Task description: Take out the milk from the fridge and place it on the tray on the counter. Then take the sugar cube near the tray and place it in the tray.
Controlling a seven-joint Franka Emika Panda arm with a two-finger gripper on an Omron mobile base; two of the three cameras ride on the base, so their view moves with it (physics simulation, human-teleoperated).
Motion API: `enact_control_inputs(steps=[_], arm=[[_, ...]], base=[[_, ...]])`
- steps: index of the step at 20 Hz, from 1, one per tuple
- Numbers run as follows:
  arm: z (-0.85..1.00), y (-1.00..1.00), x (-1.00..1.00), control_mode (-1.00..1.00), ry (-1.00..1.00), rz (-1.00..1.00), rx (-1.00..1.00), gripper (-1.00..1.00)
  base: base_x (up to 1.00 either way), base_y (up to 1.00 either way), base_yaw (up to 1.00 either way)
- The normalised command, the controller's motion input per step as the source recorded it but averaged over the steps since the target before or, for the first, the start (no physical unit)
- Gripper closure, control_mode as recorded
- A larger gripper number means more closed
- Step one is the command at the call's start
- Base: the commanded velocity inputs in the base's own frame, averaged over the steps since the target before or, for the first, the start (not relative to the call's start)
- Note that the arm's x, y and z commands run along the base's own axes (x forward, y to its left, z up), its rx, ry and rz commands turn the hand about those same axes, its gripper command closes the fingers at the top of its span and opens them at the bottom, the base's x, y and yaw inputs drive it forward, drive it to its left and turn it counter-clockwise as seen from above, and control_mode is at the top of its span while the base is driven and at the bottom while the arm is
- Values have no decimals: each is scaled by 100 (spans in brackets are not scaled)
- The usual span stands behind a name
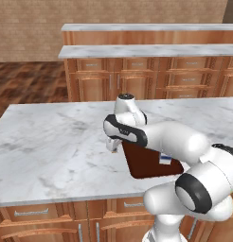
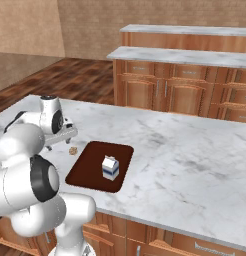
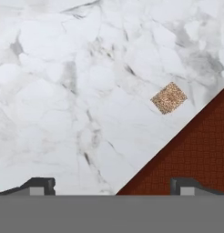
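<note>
The milk (image 2: 110, 167) stands upright on the tray (image 2: 85, 170). The sugar cube (image 3: 169, 98) lies on the counter (image 2: 185, 150) just beside the tray, probably not touching it. The gripper (image 3: 114, 184) hangs above with its fingers wide apart and empty.

- In the left base view, the robot's white arm covers the top of the milk (image 1: 165, 159) and the far right part of the tray (image 1: 144, 163).
- The sugar cube (image 1: 113, 151) is barely a speck there, tucked under the arm.
- The hand view cuts the tray (image 3: 196, 154) off at its right edge, leaving one brown corner.
- The counter (image 2: 195, 165) runs past the right base view's right edge.
</note>
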Motion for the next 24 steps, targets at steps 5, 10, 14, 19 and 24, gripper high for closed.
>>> enact_control_inputs(steps=[5,10,14,19,24], arm=[[-16,0,7,-100,8,11,-13,-100],[-14,-13,37,-100,16,28,-1,-100],[-17,-8,1,-100,4,28,0,-100],[-26,-1,16,-100,0,22,2,-100],[-22,0,14,-100,0,17,0,-100]], base=[[0,0,0],[0,0,0],[0,0,0],[0,0,0],[0,0,0]])
